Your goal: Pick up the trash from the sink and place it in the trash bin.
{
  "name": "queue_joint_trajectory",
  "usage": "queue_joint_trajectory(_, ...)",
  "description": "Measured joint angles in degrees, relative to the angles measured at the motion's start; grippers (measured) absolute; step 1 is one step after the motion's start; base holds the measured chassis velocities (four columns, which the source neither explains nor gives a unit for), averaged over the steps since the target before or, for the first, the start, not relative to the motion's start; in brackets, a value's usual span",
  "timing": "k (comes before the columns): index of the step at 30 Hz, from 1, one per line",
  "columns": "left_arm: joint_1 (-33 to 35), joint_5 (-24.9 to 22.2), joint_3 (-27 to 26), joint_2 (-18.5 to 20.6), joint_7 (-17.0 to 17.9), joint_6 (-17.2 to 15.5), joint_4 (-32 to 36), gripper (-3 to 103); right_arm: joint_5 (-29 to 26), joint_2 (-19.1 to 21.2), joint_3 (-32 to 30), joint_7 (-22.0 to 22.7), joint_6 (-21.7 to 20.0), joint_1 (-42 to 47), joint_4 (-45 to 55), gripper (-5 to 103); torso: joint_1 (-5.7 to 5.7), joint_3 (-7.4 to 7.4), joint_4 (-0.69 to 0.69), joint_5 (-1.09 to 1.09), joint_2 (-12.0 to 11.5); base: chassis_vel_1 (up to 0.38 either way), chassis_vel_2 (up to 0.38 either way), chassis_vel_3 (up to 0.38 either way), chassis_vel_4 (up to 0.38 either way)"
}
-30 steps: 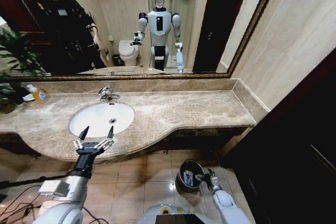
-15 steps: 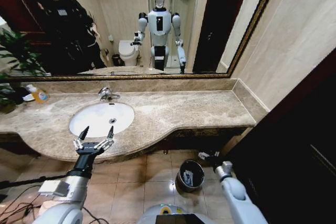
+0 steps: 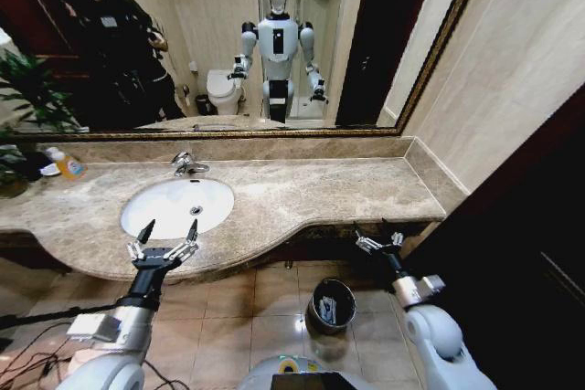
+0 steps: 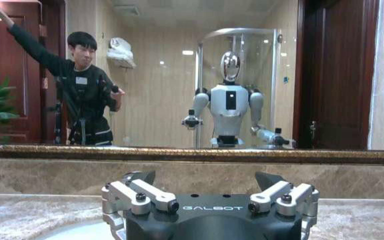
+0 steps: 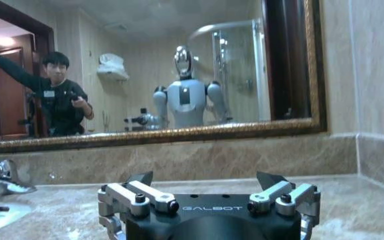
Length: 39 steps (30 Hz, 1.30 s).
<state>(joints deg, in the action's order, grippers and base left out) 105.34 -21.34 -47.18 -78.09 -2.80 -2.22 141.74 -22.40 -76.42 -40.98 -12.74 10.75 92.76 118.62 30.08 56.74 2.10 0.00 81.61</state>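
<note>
Head view: counter edge [image 3: 302, 230], open floor [image 3: 247, 312].

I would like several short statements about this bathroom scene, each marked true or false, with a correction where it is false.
1. The left gripper is over the front rim of the sink, its jaws open. True.
2. The right gripper holds a white tube. False: its jaws are open and hold nothing.
3. The trash bin stands on the floor tiles below the counter. True.
4. The right gripper is down inside the trash bin. False: it is raised at the counter's front edge, above the bin.
5. The orange-liquid bottle stands inside the sink. False: it stands on the counter near the plant.
</note>
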Motion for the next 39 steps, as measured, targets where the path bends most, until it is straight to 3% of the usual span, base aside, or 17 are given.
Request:
queue_joint_trajectory(12, 0.0, 0.0, 0.0, 0.0, 0.0, 0.0, 0.0, 100, 0.8, -1.4, 0.5, -0.6, -0.5, -0.7, -0.3, 100, 0.01, 0.00, 0.01, 0.00, 0.0, 0.000, 0.000, 0.000, 0.000)
queue_joint_trajectory(15, 0.0, 0.0, 0.0, 0.0, 0.0, 0.0, 0.0, 100, 0.0, -1.3, 0.4, -1.0, -2.4, 0.0, 0.8, 100, 0.01, 0.00, 0.01, 0.01, 0.0, 0.000, 0.000, 0.000, 0.000)
queue_joint_trajectory(22, 0.0, 0.0, 0.0, 0.0, 0.0, 0.0, 0.0, 100, -0.9, -1.1, -0.5, -0.8, -10.8, 2.2, 6.2, 100, 0.00, 0.00, 0.01, 0.00, 0.0, 0.000, 0.000, 0.000, 0.000)
queue_joint_trajectory(25, 0.0, 0.0, 0.0, 0.0, 0.0, 0.0, 0.0, 100, -0.9, -1.1, -0.4, 0.0, -12.3, 2.2, 7.1, 100, 0.01, 0.00, 0.01, 0.00, 0.0, 0.000, 0.000, 0.000, 0.000)
queue_joint_trajectory(31, 0.0, 0.0, 0.0, 0.0, 0.0, 0.0, 0.0, 100, -0.8, -1.1, -0.5, 0.3, -12.9, 1.7, 7.2, 100, 0.00, 0.00, 0.01, 0.00, 0.0, 0.000, 0.000, 0.000, 0.000)
queue_joint_trajectory(39, 0.0, 0.0, 0.0, 0.0, 0.0, 0.0, 0.0, 100, 0.9, -0.7, -1.3, 0.1, -10.4, 0.9, 6.1, 100, 0.01, 0.00, 0.01, 0.00, 0.0, 0.000, 0.000, 0.000, 0.000)
